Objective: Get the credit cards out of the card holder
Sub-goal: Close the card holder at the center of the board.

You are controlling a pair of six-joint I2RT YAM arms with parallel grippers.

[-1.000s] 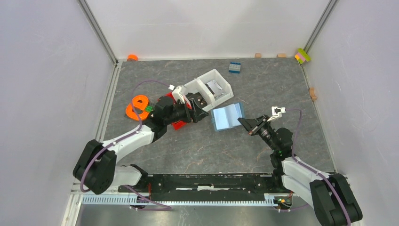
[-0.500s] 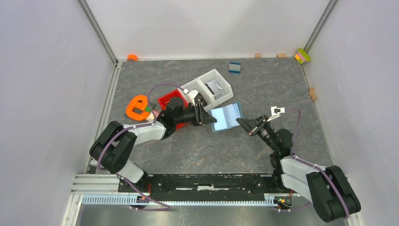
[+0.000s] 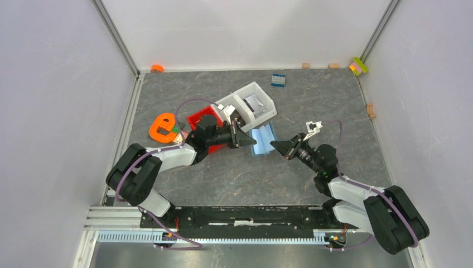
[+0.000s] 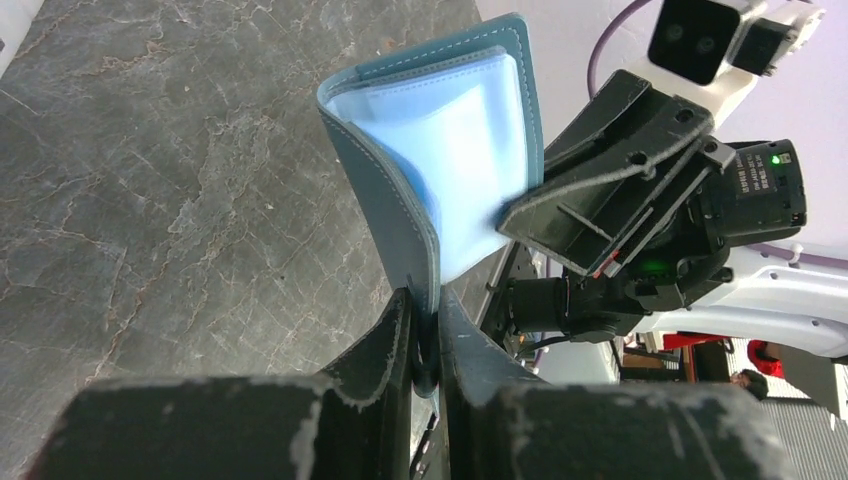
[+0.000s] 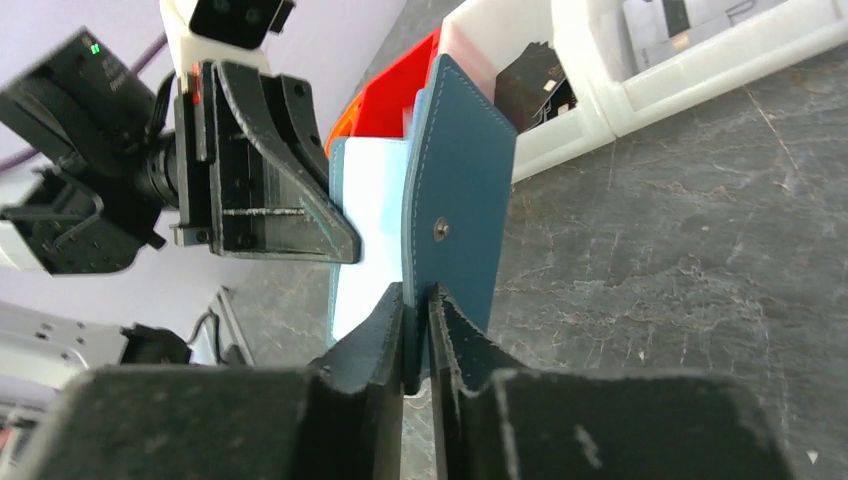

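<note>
Tabletop (image 3: 223, 173): grey marbled, walled on three sides. White bin (image 3: 254, 85) and red bin (image 3: 199, 118) sit side by side at centre-left. What lies in the white bin is too blurred to read.

Card holder (image 3: 262, 135): just in front of the white bin, caught between the two arms and folded into a narrow V standing on edge. I cannot tell whether it touches the tabletop.

Left gripper (image 4: 425, 370): jaws pinched almost together on one leaf's edge. Right gripper (image 5: 415, 340): jaws likewise nearly closed, clamping the edge of the opposite leaf.

View differences:
- The left wrist view shows the pale blue lining inside the fold, with the right gripper's fingers behind it.
- The right wrist view shows the teal outer face with a small metal snap stud (image 5: 440, 230).
- The top view shows the pale blue lining between the two grippers.
</note>
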